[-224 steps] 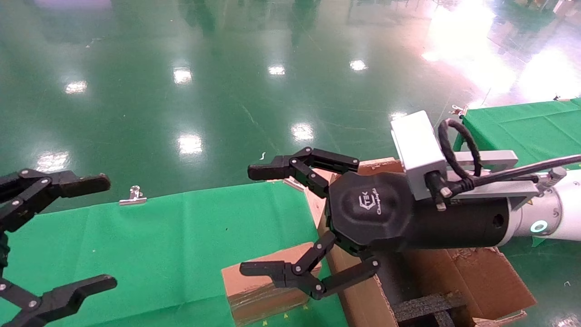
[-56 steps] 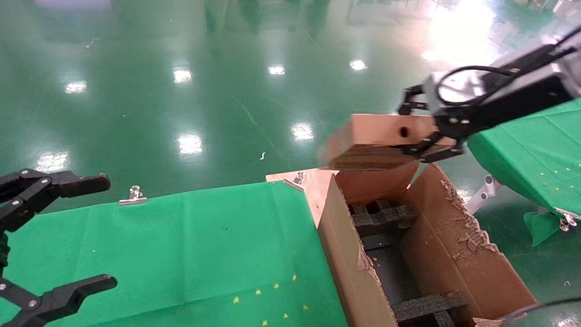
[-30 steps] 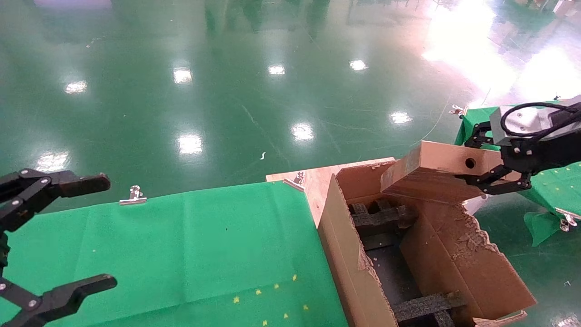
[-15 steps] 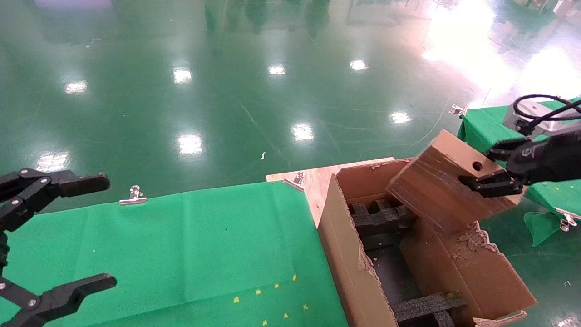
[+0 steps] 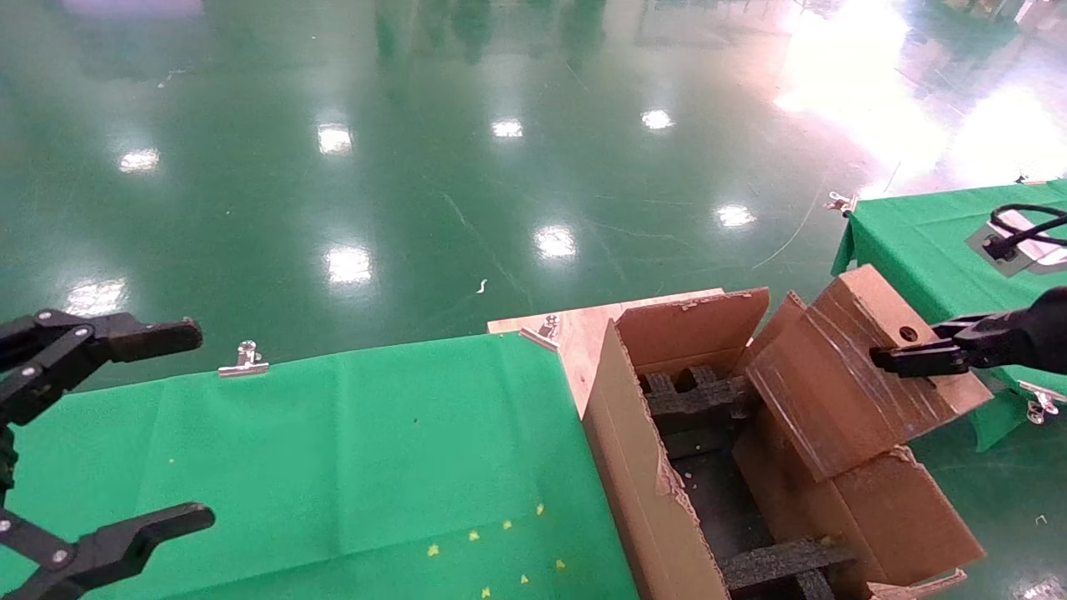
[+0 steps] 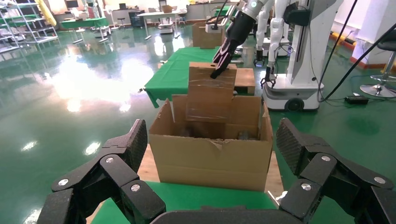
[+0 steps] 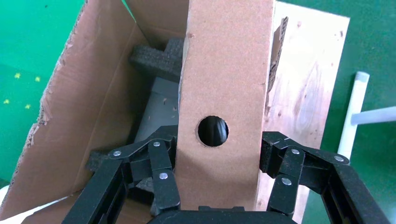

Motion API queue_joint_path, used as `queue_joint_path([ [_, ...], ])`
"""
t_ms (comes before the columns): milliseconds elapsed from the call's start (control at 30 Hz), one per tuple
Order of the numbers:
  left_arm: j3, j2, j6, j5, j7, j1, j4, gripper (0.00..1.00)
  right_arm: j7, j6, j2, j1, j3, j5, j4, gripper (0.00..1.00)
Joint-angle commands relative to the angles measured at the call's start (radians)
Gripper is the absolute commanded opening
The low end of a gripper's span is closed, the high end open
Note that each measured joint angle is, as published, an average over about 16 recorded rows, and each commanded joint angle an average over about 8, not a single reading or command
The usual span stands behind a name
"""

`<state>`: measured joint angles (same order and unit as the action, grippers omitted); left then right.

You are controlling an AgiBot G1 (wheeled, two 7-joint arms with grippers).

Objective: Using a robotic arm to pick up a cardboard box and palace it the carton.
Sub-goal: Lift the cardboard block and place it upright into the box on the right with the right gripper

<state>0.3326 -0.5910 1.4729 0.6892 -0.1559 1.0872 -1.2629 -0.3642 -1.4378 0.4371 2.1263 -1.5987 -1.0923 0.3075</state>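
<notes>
Glossy green floor across the upper frame, dotted with lamp reflections; green cloth over the table [image 5: 333, 433] at lower left, pinned at its far edge by a silver clip [image 5: 244, 360].

Right gripper [image 7: 217, 154] of the robotic arm [image 6: 243, 28]: entering at the right edge of the head view, clamped on the cardboard box [image 5: 859, 367], one finger [image 5: 913, 360] lying across the box's top face beside a round hole. Seen from the right wrist: linked black fingers pressed against both broad sides of the box, jaws partly closed to the box's width, the round hole centred between them. Box tilted steeply, upper end at the gripper, lower end dipping into the mouth of the carton [image 5: 650, 492] at the lower right of the head view. Clear shiny tape catching light along the box's long face. Whether the lower end touches anything inside: cannot tell.

Carton standing open beside the table's right end, ragged torn edges along the flaps, black foam inserts [image 5: 700, 396] showing in its depth. Bare wooden board [image 5: 583, 325] under and behind the carton. From the left wrist view, box poking up above the carton rim, pinched at its top by the arm.

Left gripper [image 5: 100, 433]: at the left edge of the head view, above the cloth, fingers spread wide, holding nothing, well apart from carton and box.

Second green-covered table [image 5: 925, 237] at upper right.
</notes>
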Motion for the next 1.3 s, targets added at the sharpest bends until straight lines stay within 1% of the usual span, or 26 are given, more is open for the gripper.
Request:
queue_joint_path([
  [33,0.0,0.0,0.0,0.0,0.0,0.0,0.0,1.0,-0.029,0.008,-0.011,-0.006,0.002,0.007,0.006,0.0],
  [233,0.0,0.0,0.0,0.0,0.0,0.0,0.0,1.0,-0.018,0.007,-0.005,-0.007,0.002,0.007,0.005,0.0],
  [400,0.0,0.0,0.0,0.0,0.0,0.0,0.0,1.0,-0.041,0.028,0.001,-0.035,0.0,0.015,0.0,0.0],
  [733,0.0,0.0,0.0,0.0,0.0,0.0,0.0,1.0,-0.122,0.12,0.021,-0.137,-0.007,0.034,-0.005,0.0],
  [967,0.0,0.0,0.0,0.0,0.0,0.0,0.0,1.0,-0.154,0.182,0.038,-0.212,-0.009,0.052,0.017,0.0],
  [1300,0.0,0.0,0.0,0.0,0.0,0.0,0.0,1.0,-0.205,0.295,0.072,-0.322,-0.007,0.086,0.055,0.0],
])
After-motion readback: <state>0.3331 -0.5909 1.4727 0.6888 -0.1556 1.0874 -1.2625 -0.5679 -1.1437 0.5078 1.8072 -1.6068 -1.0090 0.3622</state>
